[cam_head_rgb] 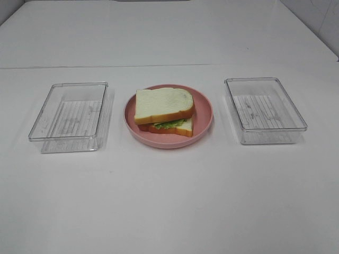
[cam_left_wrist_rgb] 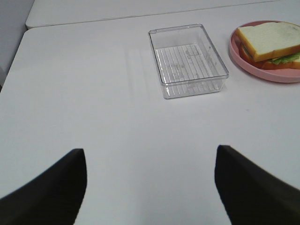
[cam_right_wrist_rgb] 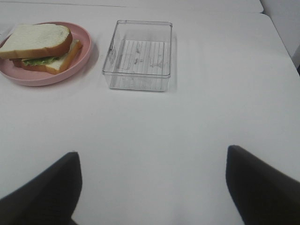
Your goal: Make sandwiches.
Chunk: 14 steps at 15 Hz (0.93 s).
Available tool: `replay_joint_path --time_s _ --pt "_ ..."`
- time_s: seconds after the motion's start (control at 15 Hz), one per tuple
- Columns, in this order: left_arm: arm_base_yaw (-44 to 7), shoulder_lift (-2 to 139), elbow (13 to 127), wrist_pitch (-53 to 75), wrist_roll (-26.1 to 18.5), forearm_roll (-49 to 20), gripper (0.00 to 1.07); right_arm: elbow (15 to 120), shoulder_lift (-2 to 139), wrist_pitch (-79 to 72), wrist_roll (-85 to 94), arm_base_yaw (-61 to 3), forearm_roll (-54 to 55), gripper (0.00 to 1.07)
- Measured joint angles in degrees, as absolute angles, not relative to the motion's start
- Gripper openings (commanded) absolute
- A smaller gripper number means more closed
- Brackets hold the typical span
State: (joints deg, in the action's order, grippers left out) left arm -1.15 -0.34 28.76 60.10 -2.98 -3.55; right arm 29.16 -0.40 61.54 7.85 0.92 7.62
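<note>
Both grippers, left gripper (cam_left_wrist_rgb: 150, 187) and right gripper (cam_right_wrist_rgb: 152, 190), stand released and empty, while the sandwich (cam_head_rgb: 164, 111) lies assembled on the pink plate (cam_head_rgb: 204, 103), clear trays at 3 and 9 o'clock, so nothing seems left but retreat.

I was working over a lab-style test bench: a bare white surface (cam_head_rgb: 169, 211), plain white walls, toy food staged between clear plastic trays (cam_head_rgb: 69, 114).
</note>
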Motion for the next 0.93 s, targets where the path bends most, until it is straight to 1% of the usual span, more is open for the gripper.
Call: replay_joint_path --time_s 0.93 --pt "-1.1 -0.3 28.8 60.1 -3.0 -3.6 0.73 29.2 -0.4 61.5 7.8 0.9 7.6 0.79"
